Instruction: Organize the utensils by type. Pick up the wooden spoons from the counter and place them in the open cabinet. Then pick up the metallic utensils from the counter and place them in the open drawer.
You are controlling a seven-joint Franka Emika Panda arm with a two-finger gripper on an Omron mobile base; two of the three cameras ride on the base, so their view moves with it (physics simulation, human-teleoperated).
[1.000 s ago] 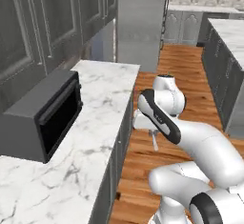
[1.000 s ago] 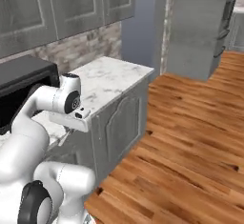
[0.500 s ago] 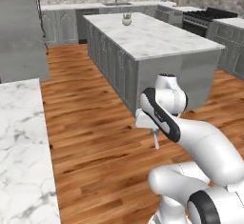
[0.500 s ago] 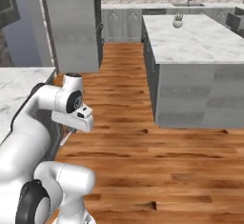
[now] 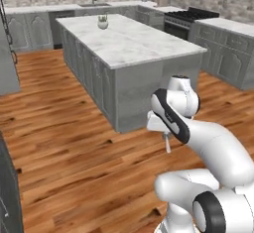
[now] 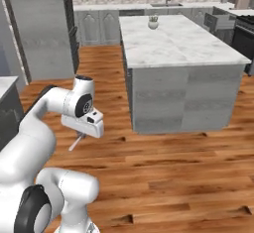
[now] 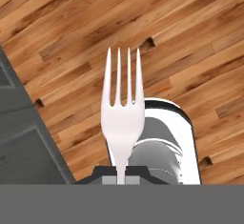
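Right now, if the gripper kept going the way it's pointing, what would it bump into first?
Probably the wooden floor. The gripper, shut on the fork, points down at the floorboards, with nothing else visible beyond the tines.

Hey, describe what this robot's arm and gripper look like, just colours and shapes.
The arm is glossy white, made of rounded tubular segments with black bands at the joints. A boxy white hand ends in the gripper, which has two small dark finger tips. No cables show.
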